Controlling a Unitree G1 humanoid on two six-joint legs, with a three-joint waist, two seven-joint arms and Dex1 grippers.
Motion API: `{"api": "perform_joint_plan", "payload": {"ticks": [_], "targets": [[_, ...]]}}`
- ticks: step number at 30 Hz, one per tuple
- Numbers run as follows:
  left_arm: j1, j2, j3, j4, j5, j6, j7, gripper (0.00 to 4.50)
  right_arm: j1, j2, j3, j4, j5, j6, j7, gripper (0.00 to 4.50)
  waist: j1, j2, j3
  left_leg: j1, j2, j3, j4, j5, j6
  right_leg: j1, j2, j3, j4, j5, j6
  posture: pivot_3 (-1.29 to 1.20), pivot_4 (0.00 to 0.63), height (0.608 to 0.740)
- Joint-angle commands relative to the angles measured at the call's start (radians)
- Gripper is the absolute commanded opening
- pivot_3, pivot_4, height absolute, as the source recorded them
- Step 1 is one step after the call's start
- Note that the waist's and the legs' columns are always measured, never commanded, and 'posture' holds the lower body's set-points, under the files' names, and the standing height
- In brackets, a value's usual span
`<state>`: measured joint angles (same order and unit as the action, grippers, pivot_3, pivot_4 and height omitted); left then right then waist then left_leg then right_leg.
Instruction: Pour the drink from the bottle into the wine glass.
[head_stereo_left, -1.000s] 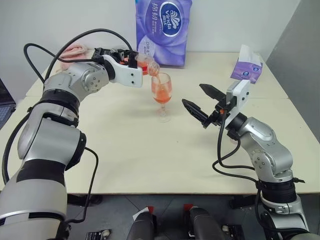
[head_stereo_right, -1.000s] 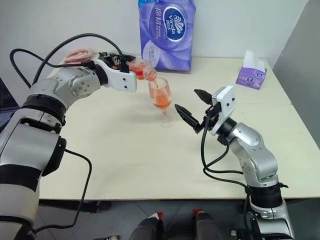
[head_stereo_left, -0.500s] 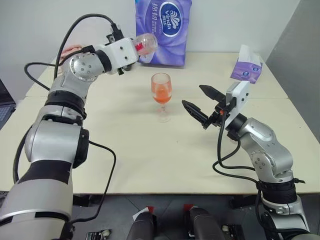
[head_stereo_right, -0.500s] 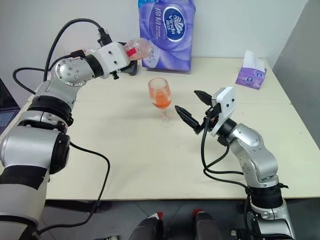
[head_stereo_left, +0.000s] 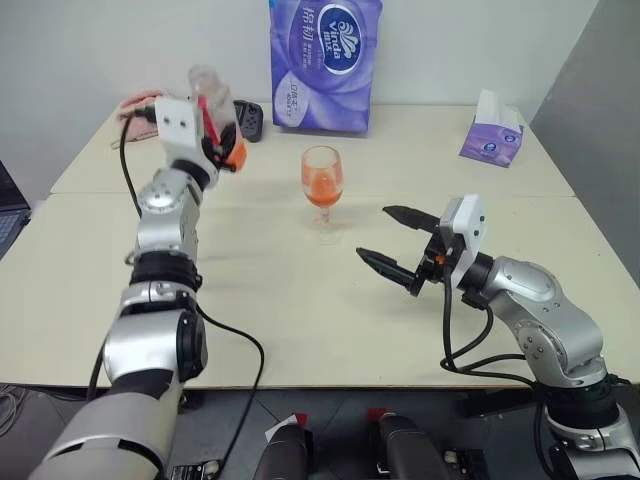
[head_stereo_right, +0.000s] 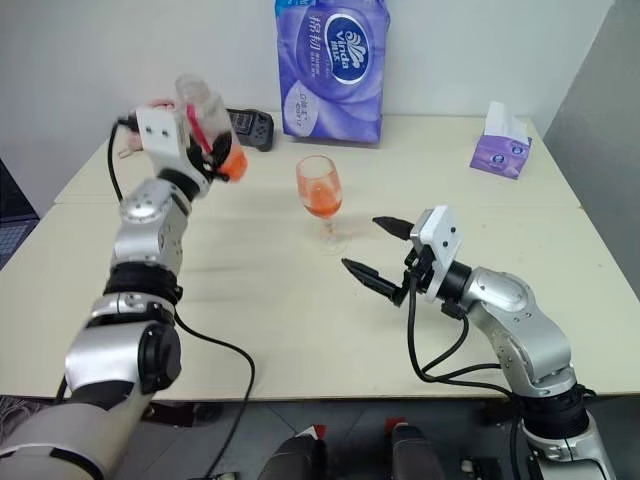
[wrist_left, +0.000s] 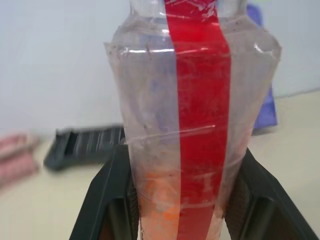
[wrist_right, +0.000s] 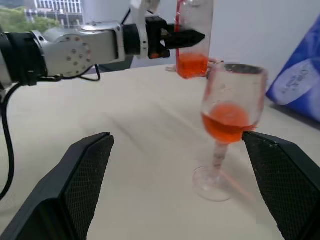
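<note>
The translucent orange-red drink sits mostly in the bowl of the clear stemmed wine glass, which stands upright at the centre of the pale tabletop, a little above mid-frame; a small remainder pools at the bottom of the small clear plastic bottle with the red label strip, held upright in the upper left of the frame, well apart from the glass; the left gripper is clenched on the bottle's lower body; the right gripper hovers right of centre, near the glass but not touching, its jaws spread wide and empty. Pouring looks done; the next move probably calls for lowering the bottle onto bare table, clear of the black device and purple tissue pack behind, then releasing it.
</note>
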<state>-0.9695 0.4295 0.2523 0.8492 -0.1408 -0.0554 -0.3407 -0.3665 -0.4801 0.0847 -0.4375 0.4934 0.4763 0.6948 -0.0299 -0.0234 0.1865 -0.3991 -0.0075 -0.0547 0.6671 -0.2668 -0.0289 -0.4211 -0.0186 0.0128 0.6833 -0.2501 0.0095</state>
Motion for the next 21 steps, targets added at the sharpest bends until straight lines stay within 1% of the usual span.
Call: {"api": "perform_joint_plan", "payload": {"ticks": [1, 7, 12, 21], "targets": [[0.053, -0.005, 0.039, -0.122, -0.034, -0.004, 0.058, 1.71, 0.013, -0.019, 0.006, -0.052, 0.006, -0.013, 0.034, 4.50, 0.001, 0.000, 0.000, 0.000, 0.000, 0.000, 0.000, 0.000, 0.000, 0.000, 0.000, 0.000, 0.000, 0.000, 0.000, 0.00, 0.150, 0.740], [0.183, -0.035, 0.063, -0.142, -0.058, -0.029, 0.088, 1.71, 0.032, -0.015, 0.012, -0.055, 0.006, -0.007, 0.034, 4.50, 0.001, -0.001, -0.001, 0.001, 0.000, 0.000, 0.000, 0.000, 0.000, 0.001, 0.000, 0.000, 0.000, 0.000, 0.000, 0.00, 0.150, 0.740], [0.226, -0.050, 0.057, -0.130, -0.054, -0.064, 0.096, 1.71, 0.034, -0.008, 0.014, -0.060, 0.007, 0.001, 0.022, 4.50, 0.003, -0.001, -0.001, 0.001, 0.000, 0.000, 0.000, 0.000, 0.000, 0.001, 0.000, 0.000, -0.001, 0.000, 0.000, 0.00, 0.150, 0.740], [0.258, -0.071, 0.045, -0.135, -0.050, -0.095, 0.108, 1.71, 0.031, 0.001, 0.014, -0.068, 0.008, 0.017, 0.005, 4.50, 0.003, -0.002, -0.001, 0.001, 0.000, 0.000, 0.000, 0.000, 0.000, 0.001, 0.000, 0.000, -0.001, 0.000, 0.000, 0.00, 0.150, 0.740]]}}
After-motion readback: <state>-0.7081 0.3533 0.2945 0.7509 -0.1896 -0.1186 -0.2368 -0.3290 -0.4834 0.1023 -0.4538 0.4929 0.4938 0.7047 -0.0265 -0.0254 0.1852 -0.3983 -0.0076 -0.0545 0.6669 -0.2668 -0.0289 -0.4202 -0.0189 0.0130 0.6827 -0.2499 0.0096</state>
